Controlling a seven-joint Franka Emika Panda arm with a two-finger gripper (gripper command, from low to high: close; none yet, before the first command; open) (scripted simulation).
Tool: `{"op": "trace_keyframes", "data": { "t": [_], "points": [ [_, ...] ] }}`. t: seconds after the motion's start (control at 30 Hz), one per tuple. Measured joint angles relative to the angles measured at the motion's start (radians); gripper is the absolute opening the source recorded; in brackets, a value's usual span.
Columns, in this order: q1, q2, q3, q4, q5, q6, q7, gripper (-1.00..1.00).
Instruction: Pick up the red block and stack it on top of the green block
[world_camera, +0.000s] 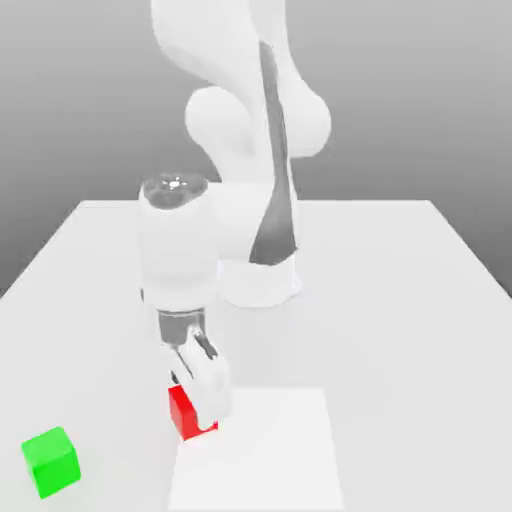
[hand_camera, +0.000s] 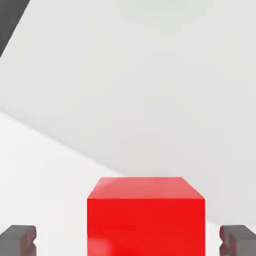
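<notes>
The red block rests on the white table near the front, partly hidden by my gripper, which has come down around it. In the hand view the red block sits between the two dark fingertips, with a clear gap on each side, so the jaws are open and not touching it. The green block lies apart on the table at the exterior view's left, near the front corner.
The white table carries the robot's base at its middle back. A lighter square patch lies on the surface partly under the red block, extending toward the exterior view's right.
</notes>
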Motion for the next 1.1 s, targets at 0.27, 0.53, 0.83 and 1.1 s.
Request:
{"op": "trace_keyframes", "data": {
  "t": [0.27, 0.53, 0.83, 1.1],
  "points": [
    [0.014, 0.023, -0.018, 0.0, -0.016, 0.021, 0.011, -1.0],
    [-0.025, -0.107, 0.045, -0.008, 0.077, -0.087, -0.053, -1.0],
    [-0.029, -0.217, 0.064, -0.018, 0.143, -0.197, -0.093, -1.0],
    [-0.11, -0.134, -0.018, 0.203, 0.185, -0.326, 0.023, -1.0]
  ]
}}
